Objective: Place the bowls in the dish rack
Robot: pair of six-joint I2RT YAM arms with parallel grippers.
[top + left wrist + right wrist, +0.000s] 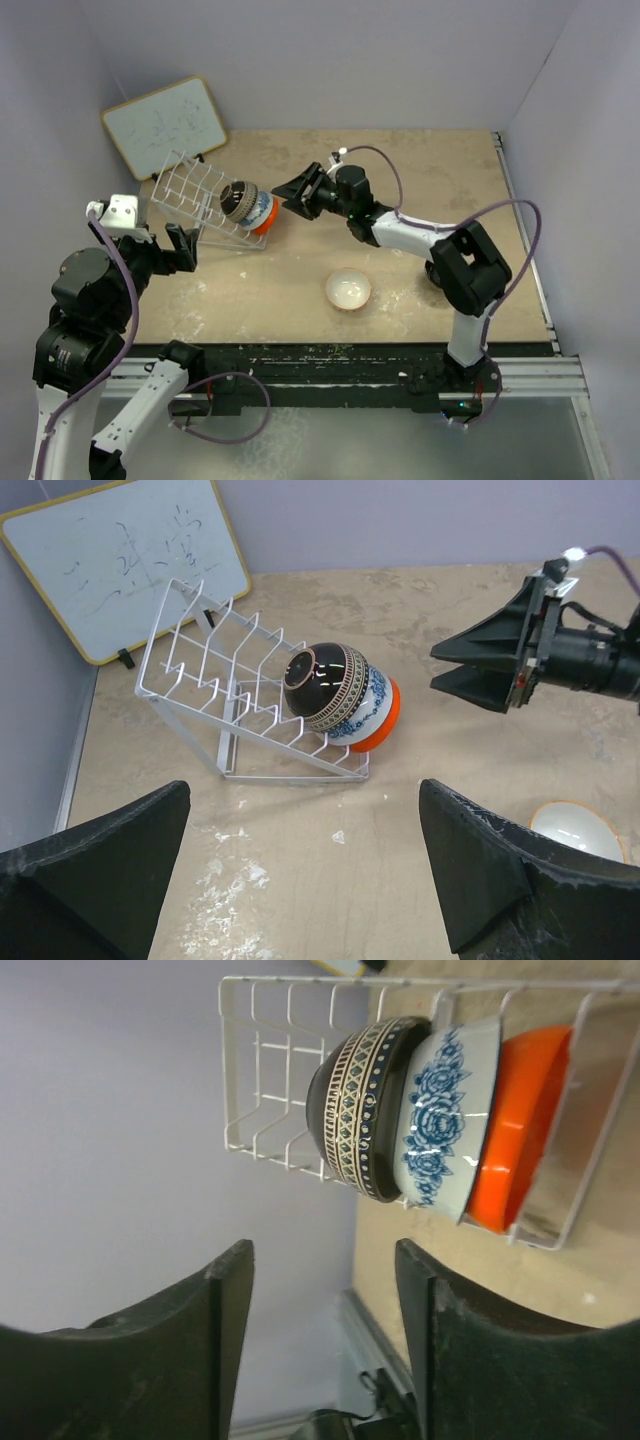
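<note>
The wire dish rack (190,190) stands at the back left, its grid sloping. Three bowls lean on edge at its right end: black with a patterned band (236,199), blue-and-white (257,210), orange-red (269,222). They show the same way in the left wrist view (325,685) and the right wrist view (360,1110). A pale bowl, white inside (348,290), stands upright on the table; whether it is the white or the cream one I cannot tell. My right gripper (288,192) is open and empty just right of the bowls. My left gripper (181,250) is open and empty in front of the rack.
A wood-framed whiteboard (165,125) leans on the back-left wall behind the rack. The left wall is close to the rack. The pale bowl also shows at the right edge of the left wrist view (578,830). White scuffs mark the tabletop.
</note>
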